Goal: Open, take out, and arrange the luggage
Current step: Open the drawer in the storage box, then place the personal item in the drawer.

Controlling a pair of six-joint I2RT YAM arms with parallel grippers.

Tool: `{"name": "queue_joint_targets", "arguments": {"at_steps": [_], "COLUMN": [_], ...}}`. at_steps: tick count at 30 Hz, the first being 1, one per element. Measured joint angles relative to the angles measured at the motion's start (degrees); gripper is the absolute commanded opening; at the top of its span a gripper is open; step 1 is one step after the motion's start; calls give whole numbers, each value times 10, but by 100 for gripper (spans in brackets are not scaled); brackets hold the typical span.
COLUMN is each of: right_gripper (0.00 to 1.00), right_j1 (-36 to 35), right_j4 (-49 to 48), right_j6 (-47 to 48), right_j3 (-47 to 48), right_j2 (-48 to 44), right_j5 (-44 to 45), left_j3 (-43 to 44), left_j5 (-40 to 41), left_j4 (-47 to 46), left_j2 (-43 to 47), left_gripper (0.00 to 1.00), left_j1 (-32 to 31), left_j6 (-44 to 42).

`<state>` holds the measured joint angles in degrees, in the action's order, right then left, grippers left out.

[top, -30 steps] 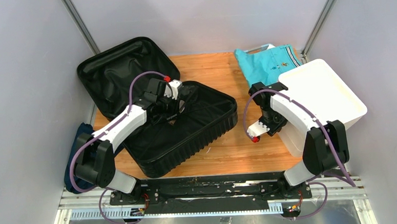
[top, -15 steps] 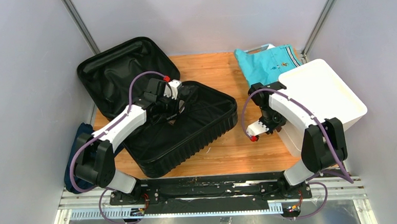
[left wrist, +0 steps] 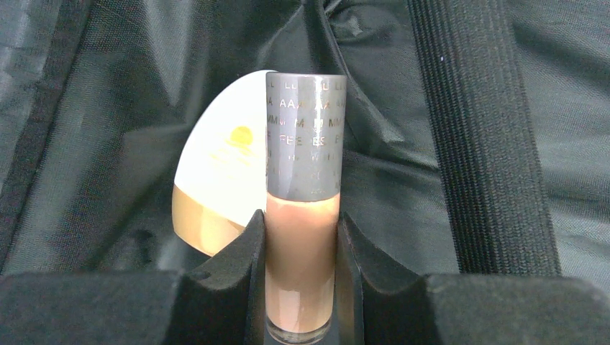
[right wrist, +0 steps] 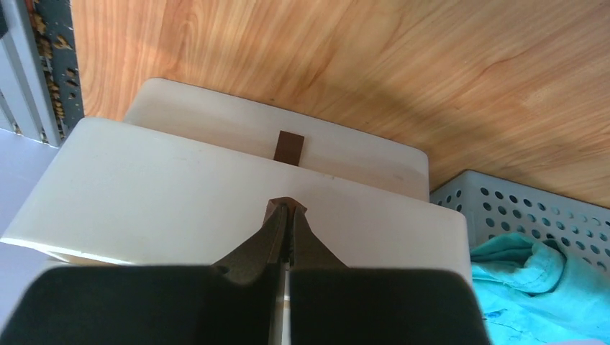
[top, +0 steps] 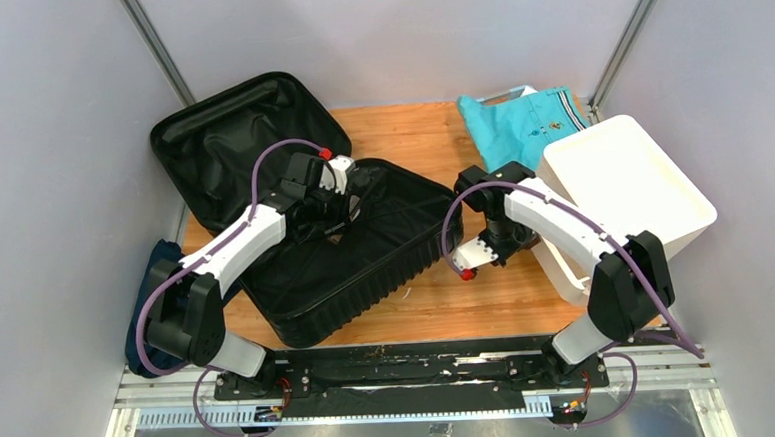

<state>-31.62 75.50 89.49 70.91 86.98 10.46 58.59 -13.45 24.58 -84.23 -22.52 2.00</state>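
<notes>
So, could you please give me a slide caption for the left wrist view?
Left gripper shut on a grey-capped bottle inside the open luggage, a cream-and-tan disc behind it.

lab booth: grey panel walls [top: 42, 197], metal posts [top: 157, 50], wooden tabletop [top: 468, 299]

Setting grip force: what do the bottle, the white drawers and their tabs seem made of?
Bottle: glossy clear glass or hard plastic, beige liquid showing through. Cap: matte grey, metallic-looking, lettered. Drawers: smooth cream plastic, likely, with rounded moulded edges. Tabs: brown, perhaps leather or fabric.
</notes>
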Motion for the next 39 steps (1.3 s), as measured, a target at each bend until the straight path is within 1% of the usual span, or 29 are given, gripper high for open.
{"name": "queue_joint_targets", "arguments": {"at_steps": [4,9,10,13,15,17,19,23,26,30,35,39], "right_gripper": [0,1,5,31,44,51,56,59,60,60,60,60], "right_j1": [-7,-52,-61,-70,-68,-63,-50,0,37,50,62,71], "right_j4": [15,46,50,54,56,57,56,56,57,60,52,33], "right_j6": [-12,-41,-50,-73,-87,-94,-97,-92,-80,-71,-80,-106], "right_j3": [7,30,35,41,41,41,40,24,21,31,96,155], "right_j2": [0,-8,-9,-10,-10,-12,-23,-67,-102,-134,-137,-132], "right_j5": [-26,-83,-97,-112,-125,-140,-150,-161,-178,-227,-305,-366], "left_j3": [1,11,12,16,17,21,24,28,29,34,45,44], "left_j5": [0,0,0,3,6,7,10,13,15,20,25,29], "left_j4": [1,12,13,16,19,22,24,27,30,31,25,11], "left_j2": [1,2,3,12,18,22,24,24,27,42,71,99], "left_gripper": [0,0,0,0,0,0,0,0,0,0,0,0], "left_j1": [0,1,1,2,3,3,3,3,3,4,7,14], "left_j6": [0,0,0,-1,-1,-1,-1,1,4,15,38,78]}}
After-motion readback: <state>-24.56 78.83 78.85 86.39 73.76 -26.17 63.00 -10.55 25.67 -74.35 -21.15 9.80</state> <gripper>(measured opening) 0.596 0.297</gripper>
